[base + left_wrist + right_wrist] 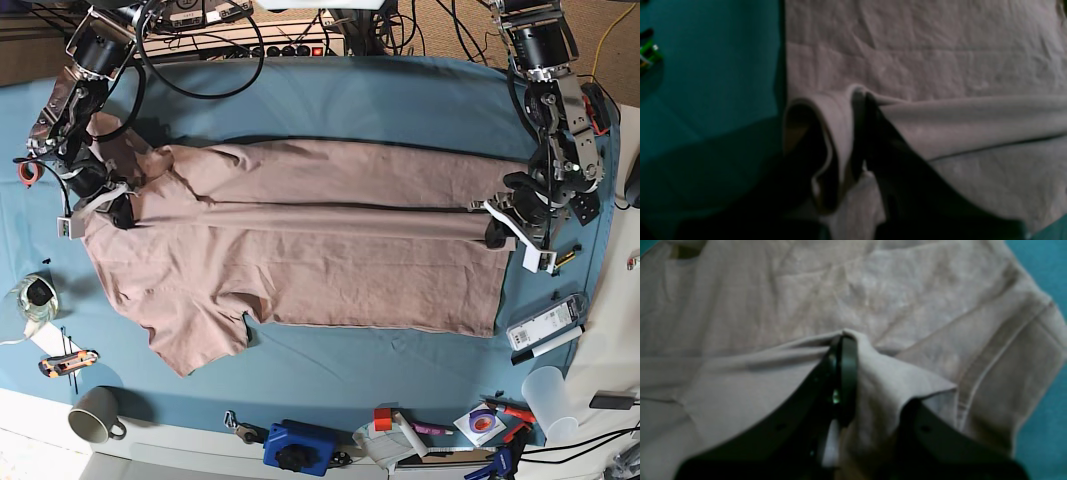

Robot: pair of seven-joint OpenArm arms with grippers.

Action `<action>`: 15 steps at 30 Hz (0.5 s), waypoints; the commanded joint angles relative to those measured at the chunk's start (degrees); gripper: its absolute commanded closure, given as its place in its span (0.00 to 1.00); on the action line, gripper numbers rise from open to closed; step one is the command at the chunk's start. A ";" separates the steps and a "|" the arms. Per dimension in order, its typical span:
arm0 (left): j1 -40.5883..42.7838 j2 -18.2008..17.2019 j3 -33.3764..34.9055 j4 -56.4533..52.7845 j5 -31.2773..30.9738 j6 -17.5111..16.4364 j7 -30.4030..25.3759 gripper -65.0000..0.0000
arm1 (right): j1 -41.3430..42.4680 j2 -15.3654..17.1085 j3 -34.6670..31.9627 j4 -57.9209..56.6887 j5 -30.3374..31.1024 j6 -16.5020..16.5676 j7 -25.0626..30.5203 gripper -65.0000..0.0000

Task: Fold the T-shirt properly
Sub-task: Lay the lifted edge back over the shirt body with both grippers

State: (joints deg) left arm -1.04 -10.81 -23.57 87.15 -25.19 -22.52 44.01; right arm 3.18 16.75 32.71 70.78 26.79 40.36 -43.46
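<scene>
On the left of the base view, a fold of the wrinkled dusty-pink cotton T-shirt (300,250) — spread lengthwise across the blue-teal table cloth (330,100) — is being pinched by the right gripper (115,208); at the far right, its hem is being pinched by the left gripper (497,226).

A teal-covered worktop (330,100) carries the spread T-shirt (300,260), with a mug (95,415), a plastic cup (550,390) and small tools near its front edge.
</scene>
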 commanded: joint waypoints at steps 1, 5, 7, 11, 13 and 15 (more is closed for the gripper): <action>-1.05 -0.63 -0.17 0.42 -0.50 0.00 -1.97 1.00 | 1.16 1.18 0.28 0.72 0.11 -0.36 1.90 1.00; -1.95 -0.61 -0.17 -0.66 -0.52 -0.04 -2.08 1.00 | 1.44 1.18 0.28 0.72 0.17 -0.36 2.12 1.00; -2.73 -0.63 -0.17 -0.66 -0.48 -0.04 -2.05 1.00 | 1.44 1.20 0.28 0.72 0.20 -0.36 2.12 1.00; -4.61 -0.61 -0.17 -0.81 0.17 -0.02 -2.05 1.00 | 1.44 1.20 0.28 0.72 0.20 -0.36 2.10 1.00; -5.40 -0.61 -0.17 -1.42 0.76 0.00 -2.03 1.00 | 1.44 1.18 0.28 0.72 0.17 -0.36 2.10 1.00; -6.01 -0.61 -0.17 -2.86 0.76 -0.02 -2.05 1.00 | 1.44 1.18 0.28 0.72 0.17 -0.36 2.08 1.00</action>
State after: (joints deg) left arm -5.98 -10.76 -23.57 83.50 -24.32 -22.76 43.38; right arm 3.51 16.78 32.71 70.76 26.37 40.34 -43.42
